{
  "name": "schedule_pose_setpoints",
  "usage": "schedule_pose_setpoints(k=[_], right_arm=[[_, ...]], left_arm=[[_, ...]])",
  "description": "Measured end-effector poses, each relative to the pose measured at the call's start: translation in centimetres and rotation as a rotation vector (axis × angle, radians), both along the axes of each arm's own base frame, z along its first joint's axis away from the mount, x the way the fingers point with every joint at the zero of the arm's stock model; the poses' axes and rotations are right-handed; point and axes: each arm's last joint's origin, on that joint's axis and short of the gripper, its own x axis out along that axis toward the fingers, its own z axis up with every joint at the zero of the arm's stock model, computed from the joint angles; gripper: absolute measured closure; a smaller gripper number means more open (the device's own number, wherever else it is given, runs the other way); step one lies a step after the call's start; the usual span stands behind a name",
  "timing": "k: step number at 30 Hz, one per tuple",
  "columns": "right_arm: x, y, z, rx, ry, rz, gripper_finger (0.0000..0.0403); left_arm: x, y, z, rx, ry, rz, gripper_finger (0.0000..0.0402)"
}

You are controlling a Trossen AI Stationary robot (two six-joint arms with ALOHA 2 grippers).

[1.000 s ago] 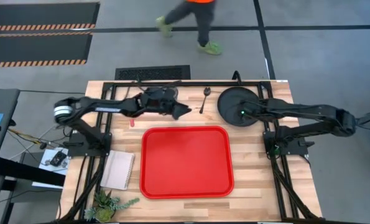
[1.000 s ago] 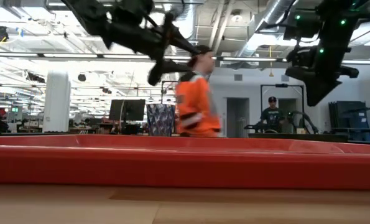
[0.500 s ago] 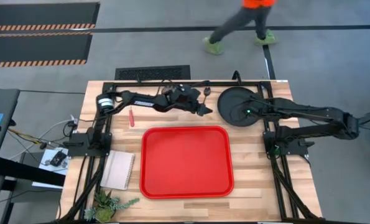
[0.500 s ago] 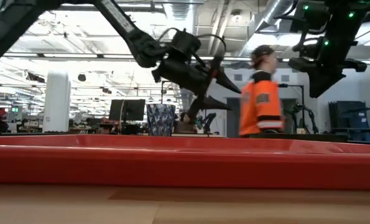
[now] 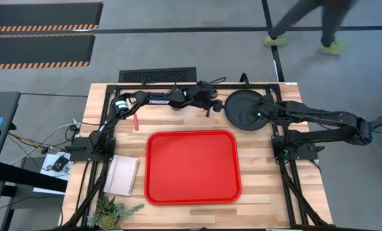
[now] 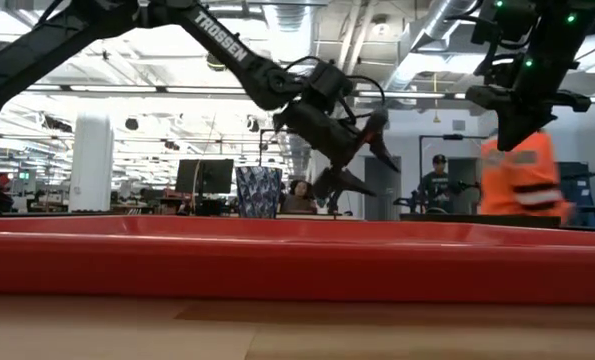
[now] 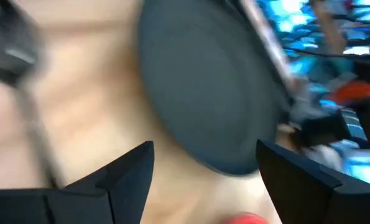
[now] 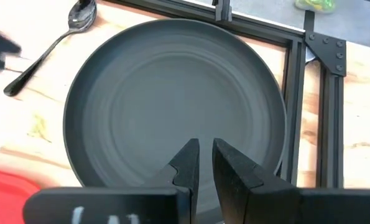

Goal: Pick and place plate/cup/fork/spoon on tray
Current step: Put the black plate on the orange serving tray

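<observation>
Two arms converge on the far edge of the table, with the red tray point(image 5: 192, 167) bare of tableware.

Left gripper point(image 6: 362, 158), fingers spread wide and holding nothing, hangs above the dark spoon point(image 8: 48, 45), which lies just beside the black plate point(image 5: 244, 108) with its long axis running roughly from the table's far edge toward the tray, bowl at the far end. Right gripper point(image 8: 201, 163) hovers over the plate's near rim, its fingers nearly closed with only a narrow gap and gripping nothing. The spoon sits on the plate's left side, so the left arm is judged the better placed for it. The red-handled fork point(image 5: 136, 122) lies apart, near the left arm's base. No cup can be made out.
</observation>
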Motion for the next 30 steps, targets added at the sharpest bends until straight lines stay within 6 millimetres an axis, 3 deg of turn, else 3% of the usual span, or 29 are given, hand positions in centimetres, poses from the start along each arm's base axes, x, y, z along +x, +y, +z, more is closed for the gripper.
schedule_pose_setpoints(k=[4,13,19,21,24,30], right_arm=[[0.0,0.0,0.0,-0.003,0.003,0.009,0.0334],[0.1,-0.1,0.1,-0.026,0.007,0.014,0.0334],[0.6,-0.2,-0.4,0.048,-0.013,0.005,0.0334],[0.9,-0.3,-0.7,0.071,0.006,0.013,0.0334],[1.4,-0.6,-1.2,0.071,0.033,0.008,0.0334],[2.6,-1.0,-1.6,0.043,0.032,0.022,0.0334]], left_arm=[[0.3,-0.2,0.8,0.044,0.019,0.132,0.0139],[0.4,-0.2,1.1,-0.063,-0.022,0.197,0.0141],[0.1,-1.0,1.1,-0.136,0.013,-0.085,0.0141],[0.0,-1.8,3.1,-0.143,-0.048,-0.203,0.0141],[-1.0,-3.1,7.6,-0.073,-0.125,-0.27,0.0141],[-5.7,-4.4,16.0,0.186,-0.11,-0.167,0.0141]])
